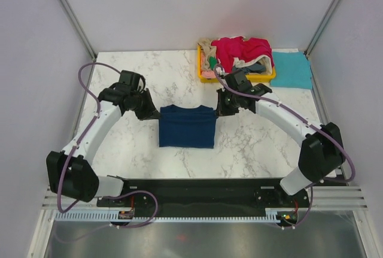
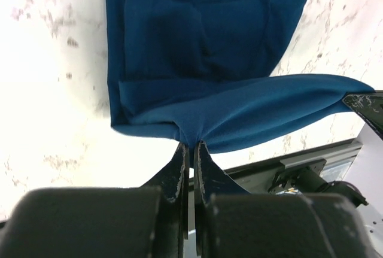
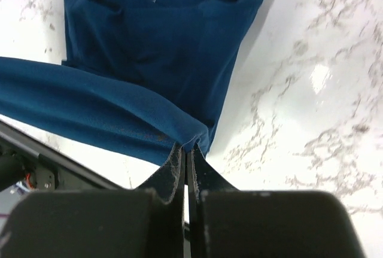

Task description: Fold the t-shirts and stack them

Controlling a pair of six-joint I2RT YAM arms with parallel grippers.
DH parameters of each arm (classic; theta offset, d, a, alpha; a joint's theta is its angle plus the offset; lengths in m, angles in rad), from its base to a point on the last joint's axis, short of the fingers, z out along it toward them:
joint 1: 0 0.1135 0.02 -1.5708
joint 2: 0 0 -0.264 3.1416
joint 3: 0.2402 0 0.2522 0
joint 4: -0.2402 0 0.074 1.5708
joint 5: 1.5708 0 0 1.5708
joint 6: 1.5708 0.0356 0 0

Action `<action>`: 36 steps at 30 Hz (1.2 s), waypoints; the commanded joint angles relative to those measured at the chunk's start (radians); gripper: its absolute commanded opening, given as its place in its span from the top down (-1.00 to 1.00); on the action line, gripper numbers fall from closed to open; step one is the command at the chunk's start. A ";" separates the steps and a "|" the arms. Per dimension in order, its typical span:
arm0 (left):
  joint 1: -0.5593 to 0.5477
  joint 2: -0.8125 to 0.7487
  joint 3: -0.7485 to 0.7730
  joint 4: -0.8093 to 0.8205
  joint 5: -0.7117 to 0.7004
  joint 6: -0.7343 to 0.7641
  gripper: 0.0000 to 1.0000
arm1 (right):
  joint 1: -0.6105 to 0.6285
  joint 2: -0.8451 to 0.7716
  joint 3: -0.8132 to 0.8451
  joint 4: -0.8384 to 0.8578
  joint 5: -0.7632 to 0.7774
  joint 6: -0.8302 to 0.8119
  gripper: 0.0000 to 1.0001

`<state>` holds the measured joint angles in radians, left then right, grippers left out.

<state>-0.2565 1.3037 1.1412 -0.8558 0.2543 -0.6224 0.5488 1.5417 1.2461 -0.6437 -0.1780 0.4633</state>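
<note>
A navy t-shirt (image 1: 187, 127) lies partly folded on the marble table, its near edge lifted off the surface. My left gripper (image 1: 154, 113) is shut on the left corner of that edge, and my right gripper (image 1: 220, 112) is shut on the right corner. In the left wrist view the gripper (image 2: 191, 144) pinches a bunched bit of the cloth (image 2: 203, 60). The right wrist view has its gripper (image 3: 188, 149) clamped on the hem of the same shirt (image 3: 149, 48), with the raised edge stretched between both grippers. A teal t-shirt (image 1: 291, 69) lies folded flat at the back right.
A yellow tray (image 1: 201, 66) stands at the back, heaped with a crimson-pink t-shirt (image 1: 242, 48), a beige one (image 1: 207, 49) and others. Pale walls with metal posts close in the table on three sides. The arm bases sit on a black rail (image 1: 197, 189) at the near edge.
</note>
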 commanded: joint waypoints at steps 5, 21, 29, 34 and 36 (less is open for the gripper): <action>0.065 0.233 0.165 0.080 -0.007 0.093 0.96 | -0.072 0.213 0.148 0.027 0.023 -0.091 1.00; 0.155 0.862 0.658 0.009 0.154 0.121 0.24 | -0.157 0.586 0.483 0.016 0.038 -0.115 -0.09; 0.132 0.798 0.996 -0.135 0.131 0.190 -0.61 | -0.174 0.427 0.504 -0.014 0.071 -0.095 -0.59; 0.089 0.543 0.676 -0.066 -0.013 0.178 -0.51 | -0.077 0.264 0.318 0.091 -0.059 -0.071 -0.41; 0.073 0.470 0.472 0.051 0.040 0.141 -0.33 | -0.014 0.250 0.267 0.176 -0.227 -0.069 -0.06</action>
<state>-0.1543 1.8832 1.8336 -0.8845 0.3027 -0.4793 0.4404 1.8442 1.5803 -0.5835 -0.1909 0.3771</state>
